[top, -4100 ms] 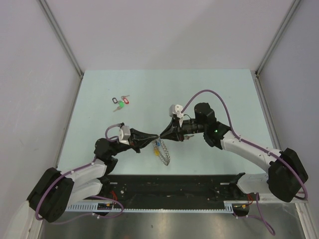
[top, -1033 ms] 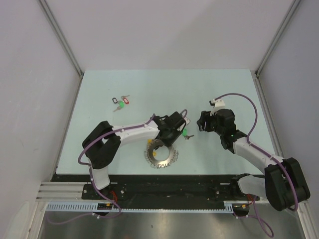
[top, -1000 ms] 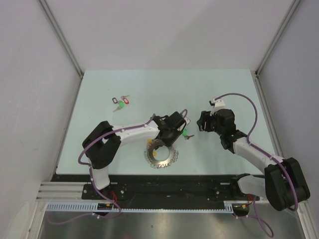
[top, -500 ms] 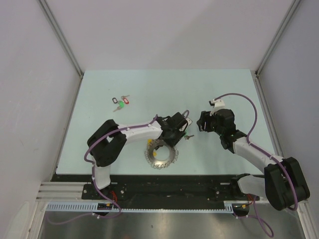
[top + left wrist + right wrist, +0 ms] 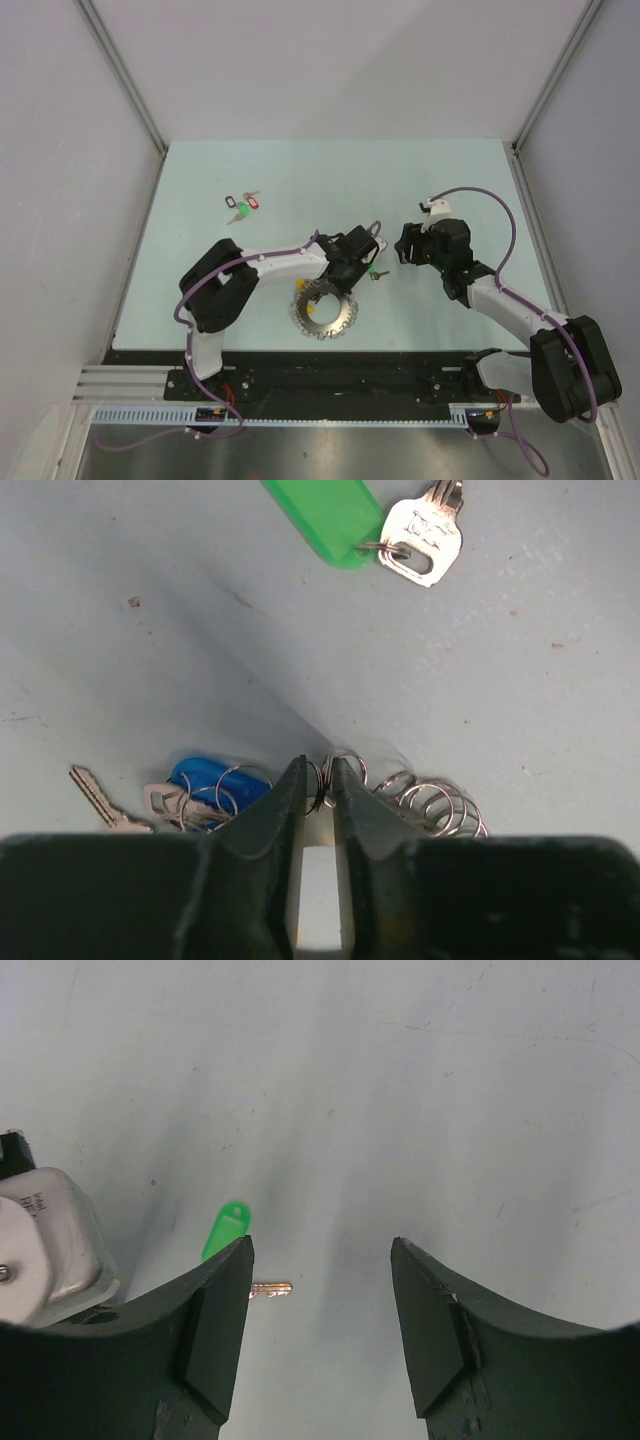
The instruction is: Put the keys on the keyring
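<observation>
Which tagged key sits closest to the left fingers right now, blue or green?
The blue-tagged key, lying right beside the left fingers; the green-tagged key lies well ahead of them, apart.

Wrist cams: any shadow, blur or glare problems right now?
Left wrist: broad diagonal shadow crosses the table, reaching the blue tag; green-tagged key sharp and well lit; fingers nearly black, edges soft. Right wrist: faint shadow streaks on the table, fingers dark, no glare.
</observation>
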`<action>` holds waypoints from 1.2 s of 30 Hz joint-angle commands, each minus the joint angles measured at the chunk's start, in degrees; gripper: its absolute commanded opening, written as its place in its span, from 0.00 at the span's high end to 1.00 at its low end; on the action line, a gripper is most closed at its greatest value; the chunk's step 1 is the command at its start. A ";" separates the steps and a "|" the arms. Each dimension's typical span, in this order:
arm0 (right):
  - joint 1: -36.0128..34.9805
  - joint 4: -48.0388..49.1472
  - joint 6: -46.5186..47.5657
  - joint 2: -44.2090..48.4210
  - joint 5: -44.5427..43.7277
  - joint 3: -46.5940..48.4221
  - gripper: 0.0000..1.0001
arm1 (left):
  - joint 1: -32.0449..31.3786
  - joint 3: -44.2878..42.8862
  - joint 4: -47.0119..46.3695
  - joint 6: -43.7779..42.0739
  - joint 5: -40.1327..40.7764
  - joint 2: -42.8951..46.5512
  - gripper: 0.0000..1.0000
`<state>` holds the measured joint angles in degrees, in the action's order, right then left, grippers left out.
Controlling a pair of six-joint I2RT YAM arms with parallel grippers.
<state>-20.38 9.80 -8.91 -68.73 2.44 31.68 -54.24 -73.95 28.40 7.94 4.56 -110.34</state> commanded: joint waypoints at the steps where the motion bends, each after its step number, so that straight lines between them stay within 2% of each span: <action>1: 0.26 2.85 1.00 -0.27 0.38 -0.22 0.37 | -0.08 -0.41 1.65 0.05 0.19 6.71 0.87; 4: 0.34 2.85 1.08 -0.35 0.55 -0.13 0.38 | -0.08 3.10 -1.41 1.98 2.47 12.42 0.93; 6: 0.34 2.94 1.00 -0.35 0.64 -0.13 0.37 | 0.27 6.69 -4.04 3.30 6.07 15.93 0.93; 8: 0.34 3.03 0.91 -0.44 0.90 -0.13 0.37 | 0.71 9.51 -4.84 4.62 7.22 17.35 0.82; 16: 0.25 3.12 0.91 -0.79 1.52 -0.04 0.37 | 0.98 12.60 -8.97 7.35 -0.16 18.33 0.61; 18: 0.26 3.03 0.91 -0.71 1.61 -0.04 0.38 | 0.98 12.34 -9.07 7.87 -0.51 17.45 0.59; 26: 0.34 3.03 0.73 -0.79 1.87 0.05 0.37 | 0.98 9.00 -9.33 8.75 -0.43 10.77 0.65; 36: 0.26 3.20 0.56 -1.06 2.22 -0.04 0.37 | 1.24 7.86 -9.68 9.19 1.33 7.95 0.73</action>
<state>-20.34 10.20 -8.91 -69.58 4.34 31.68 -53.32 -63.57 20.21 15.59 4.82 -101.49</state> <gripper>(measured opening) 0.623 0.281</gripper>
